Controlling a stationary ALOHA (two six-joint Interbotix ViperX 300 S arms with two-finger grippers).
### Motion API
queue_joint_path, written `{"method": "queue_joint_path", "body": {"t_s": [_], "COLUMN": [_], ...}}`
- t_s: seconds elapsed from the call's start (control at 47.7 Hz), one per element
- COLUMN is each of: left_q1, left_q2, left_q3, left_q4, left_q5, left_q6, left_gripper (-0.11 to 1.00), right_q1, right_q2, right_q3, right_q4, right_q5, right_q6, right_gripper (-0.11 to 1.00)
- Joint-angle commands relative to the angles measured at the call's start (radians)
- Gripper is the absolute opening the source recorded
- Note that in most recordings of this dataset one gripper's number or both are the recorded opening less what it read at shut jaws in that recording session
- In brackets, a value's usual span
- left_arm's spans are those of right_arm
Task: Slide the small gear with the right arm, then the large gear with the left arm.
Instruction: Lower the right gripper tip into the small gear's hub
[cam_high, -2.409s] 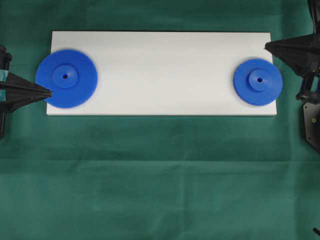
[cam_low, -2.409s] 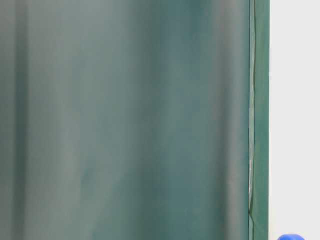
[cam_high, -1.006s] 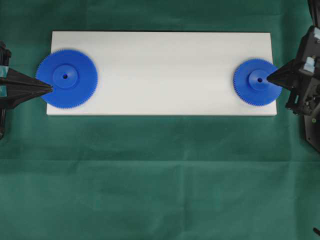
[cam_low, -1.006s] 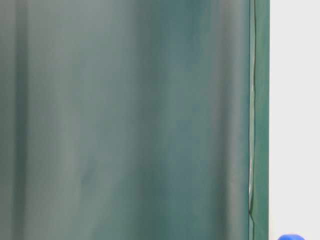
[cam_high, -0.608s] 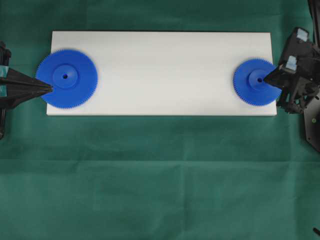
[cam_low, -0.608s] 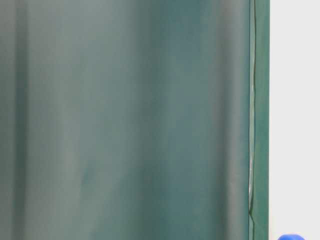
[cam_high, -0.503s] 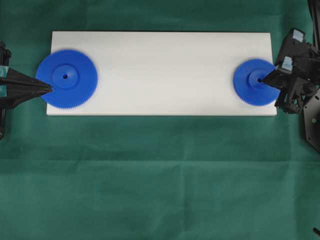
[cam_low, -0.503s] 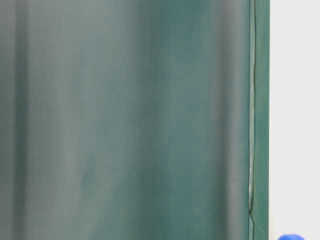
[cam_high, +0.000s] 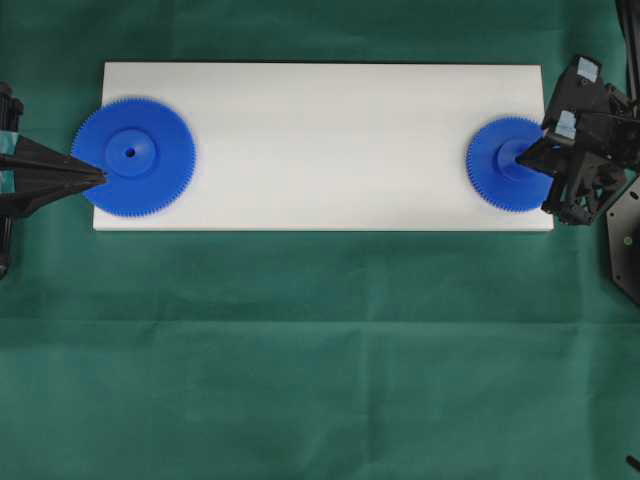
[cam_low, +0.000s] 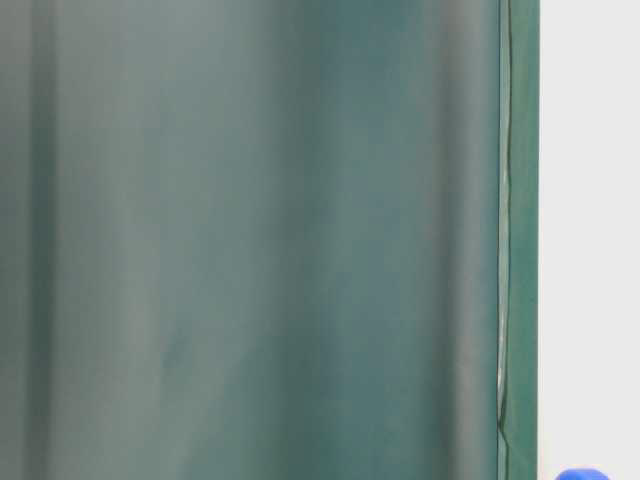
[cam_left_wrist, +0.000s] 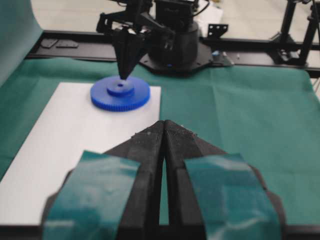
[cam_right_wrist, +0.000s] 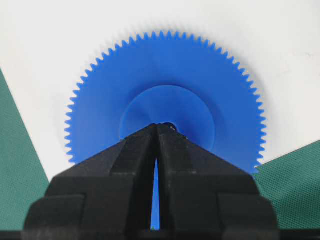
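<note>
The small gear (cam_high: 505, 164) lies flat at the right end of the white board (cam_high: 320, 140), its teeth close to the board's right edge. In the right wrist view the small gear (cam_right_wrist: 165, 107) fills the middle, with its raised hub and, at the hub's centre, a dark hole partly covered by the gripper tip. The right gripper (cam_right_wrist: 156, 128) has its two fingers pressed together to a point, with only a thin slit between them further back; it grips nothing, and the tip sits on the hub at the centre hole. From overhead the right gripper (cam_high: 520, 155) reaches in from the right edge, its tip over the hub. In the left wrist view the same point comes down steeply onto the hub of the small gear (cam_left_wrist: 120, 93).

The large gear (cam_high: 133, 156) lies flat at the left end of the board, overhanging its left edge slightly. The left gripper (cam_high: 100, 179) points at it from the left, its tip at or just beside the toothed rim; whether they touch cannot be told. Its fingers are closed together into a wedge and hold nothing. In the left wrist view the left gripper (cam_left_wrist: 163, 125) shows teal tape on both fingers.

A green cloth (cam_high: 320, 350) covers the table under the board. In the table-level view a sliver of blue gear (cam_low: 582, 474) shows. No writing or brand marks can be read anywhere.
</note>
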Motion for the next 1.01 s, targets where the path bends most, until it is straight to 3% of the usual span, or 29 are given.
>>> {"method": "queue_joint_path", "body": {"t_s": [0.0, 0.482, 0.796, 0.985], "left_q1": [0.002, 0.002, 0.002, 0.002], "left_q2": [0.011, 0.011, 0.011, 0.011], "left_q3": [-0.011, -0.003, -0.003, -0.003], "left_q4": [-0.003, -0.003, -0.003, -0.003], "left_q5": [-0.011, -0.012, -0.012, -0.014], "left_q6": [0.002, 0.002, 0.002, 0.002], "left_gripper": [0.00, 0.00, 0.00, 0.00], "right_q1": [-0.006, -0.012, -0.012, -0.015], "right_q2": [0.021, 0.126, 0.117, 0.110], "right_q3": [-0.017, -0.023, -0.028, -0.026], "right_q4": [-0.002, -0.002, -0.002, -0.003], "right_q5": [-0.009, -0.060, -0.029, -0.014], "right_q6": [0.000, 0.000, 0.003, 0.038], "right_gripper": [0.51, 0.51, 0.51, 0.51]}}
